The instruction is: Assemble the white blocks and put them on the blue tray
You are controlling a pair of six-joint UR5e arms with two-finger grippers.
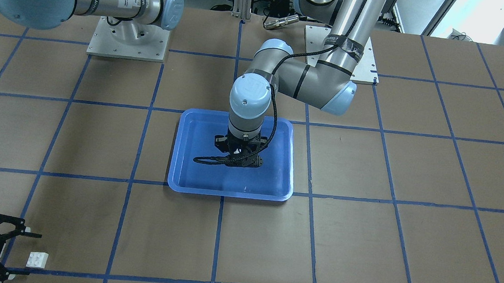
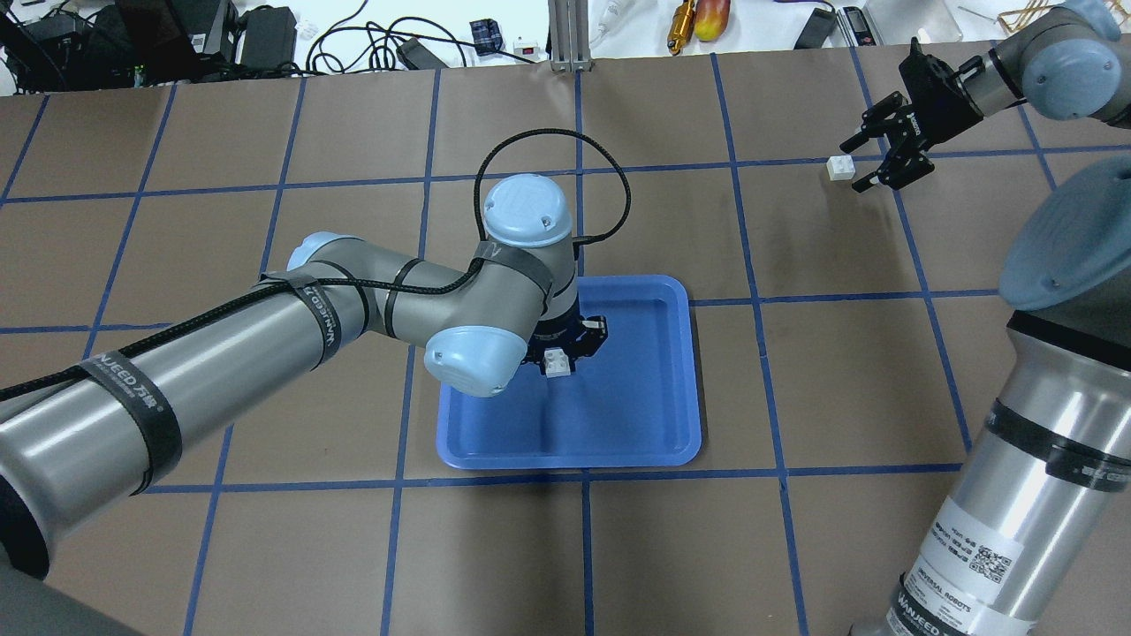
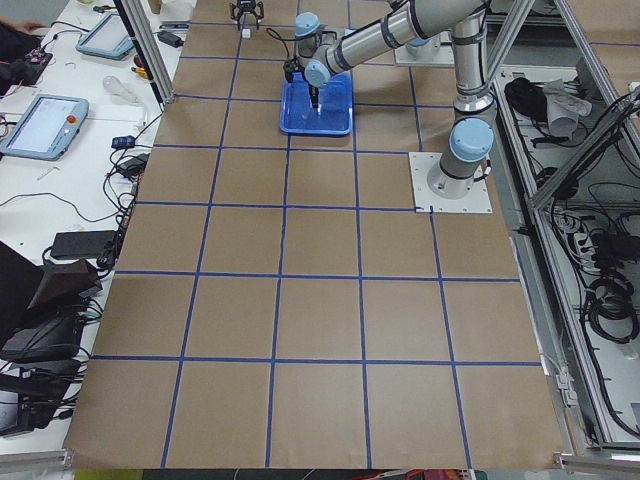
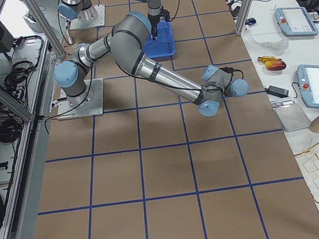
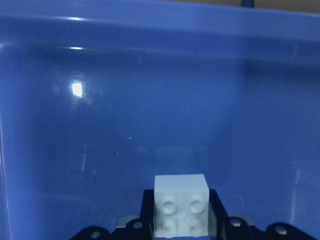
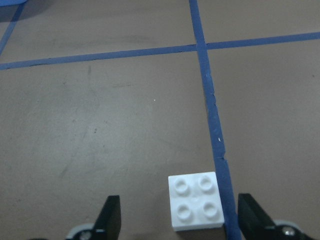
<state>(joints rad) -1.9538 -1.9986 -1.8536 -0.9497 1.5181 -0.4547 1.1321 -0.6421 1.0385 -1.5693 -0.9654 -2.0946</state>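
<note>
My left gripper (image 2: 565, 349) hangs over the blue tray (image 2: 654, 424), shut on a white block (image 2: 556, 362). The left wrist view shows this block (image 5: 181, 205) studs-up between the pads, just above the tray floor (image 5: 150, 100). In the front view the wrist hides the block; only the gripper (image 1: 242, 156) and the tray (image 1: 230, 193) show. The second white block (image 2: 840, 168) lies on the brown table at the far right. My right gripper (image 2: 861, 165) is open around it. In the right wrist view the block (image 6: 196, 201) sits between the spread fingers (image 6: 111, 220), untouched.
Blue tape lines (image 6: 212, 115) grid the brown table; one runs beside the second block. The arm base plates (image 1: 127, 37) sit at the robot's side. Cables and tools (image 2: 698, 18) lie beyond the table's far edge. Tablets (image 4: 296, 21) rest on side benches.
</note>
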